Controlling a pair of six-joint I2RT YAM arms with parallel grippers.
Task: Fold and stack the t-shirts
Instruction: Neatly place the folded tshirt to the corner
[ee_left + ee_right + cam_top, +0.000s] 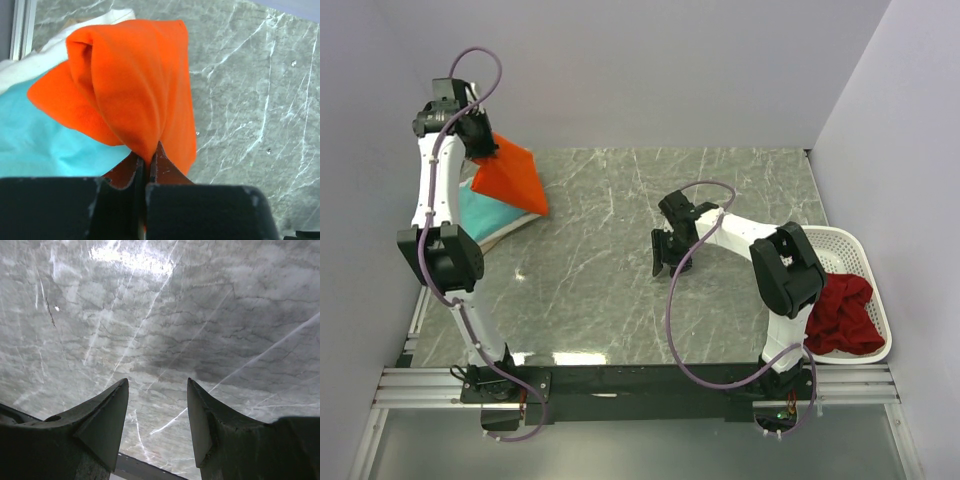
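My left gripper (483, 148) (149, 159) is shut on a fold of the bright orange t-shirt (512, 178) (135, 85), which hangs bunched from it at the far left of the table. The shirt's lower edge rests over a flat teal t-shirt (480, 212) (40, 145). A cream t-shirt (503, 233) (30, 62) lies under the teal one and only its edge shows. My right gripper (666, 262) (157, 385) hovers open over bare marble mid-table with nothing between its fingers. A crumpled dark red t-shirt (842, 315) lies in the basket.
A white perforated basket (850, 242) stands at the right edge of the grey marble table (610, 290). Walls close in the left, back and right sides. A metal rail (640, 385) with the arm bases runs along the near edge.
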